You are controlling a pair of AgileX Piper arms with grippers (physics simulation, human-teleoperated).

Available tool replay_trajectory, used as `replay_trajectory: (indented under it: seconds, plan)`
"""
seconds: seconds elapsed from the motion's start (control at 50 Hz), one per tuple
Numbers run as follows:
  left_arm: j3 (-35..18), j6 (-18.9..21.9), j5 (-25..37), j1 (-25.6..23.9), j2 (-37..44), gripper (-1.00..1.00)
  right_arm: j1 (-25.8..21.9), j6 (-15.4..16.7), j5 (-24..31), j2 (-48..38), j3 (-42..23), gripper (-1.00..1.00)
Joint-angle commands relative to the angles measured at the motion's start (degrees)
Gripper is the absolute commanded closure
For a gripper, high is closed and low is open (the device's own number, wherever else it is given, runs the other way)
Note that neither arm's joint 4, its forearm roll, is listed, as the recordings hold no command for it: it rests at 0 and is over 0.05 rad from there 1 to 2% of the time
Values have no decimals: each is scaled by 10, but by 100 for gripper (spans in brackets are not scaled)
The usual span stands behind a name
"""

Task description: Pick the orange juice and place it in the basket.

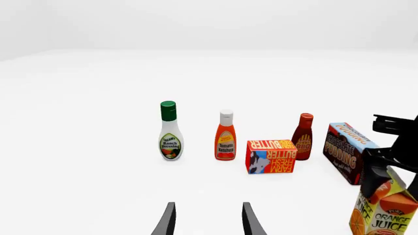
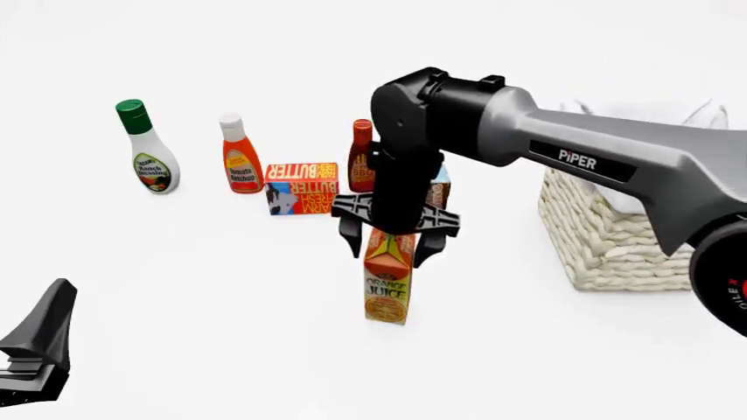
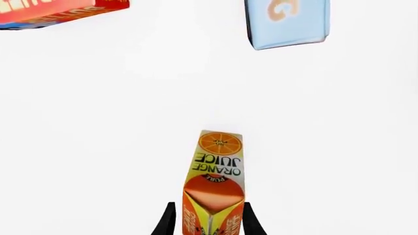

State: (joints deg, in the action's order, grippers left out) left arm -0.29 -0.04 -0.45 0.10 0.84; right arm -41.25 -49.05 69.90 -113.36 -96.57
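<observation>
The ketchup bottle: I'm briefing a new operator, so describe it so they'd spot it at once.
Start from the row of groceries at the table's far left. The ketchup bottle is second from the left, between the ranch dressing bottle and the butter box. It is orange-red with a white cap; the ranch's is green.

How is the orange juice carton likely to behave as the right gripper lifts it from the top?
The orange juice is tall on a narrow base, so a nudge would probably tip it. The right gripper straddles only its gable top, so it may swing or slip once lifted. Its flat printed sides look stiff but smooth, likely offering modest friction.
</observation>
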Motion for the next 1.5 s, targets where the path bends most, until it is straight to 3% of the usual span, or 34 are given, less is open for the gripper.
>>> replay_trajectory:
  seconds: [0.02,0.2,0.22,0.62,1.24,1.42,1.5]
  plan:
    - [0,0,0,0,0,-100,2,3,0,-14,-6,-100]
    - [0,0,0,0,0,-100,21,19,0,-13,12,-100]
    - [0,0,0,0,0,-100,25,23,0,-13,15,100]
    - [0,0,0,0,0,-100,23,23,0,-5,22,100]
    - [0,0,0,0,0,-100,-6,22,0,75,21,100]
    - [0,0,0,0,0,-100,-1,35,0,86,21,100]
    - [0,0,0,0,0,-100,9,68,0,89,15,100]
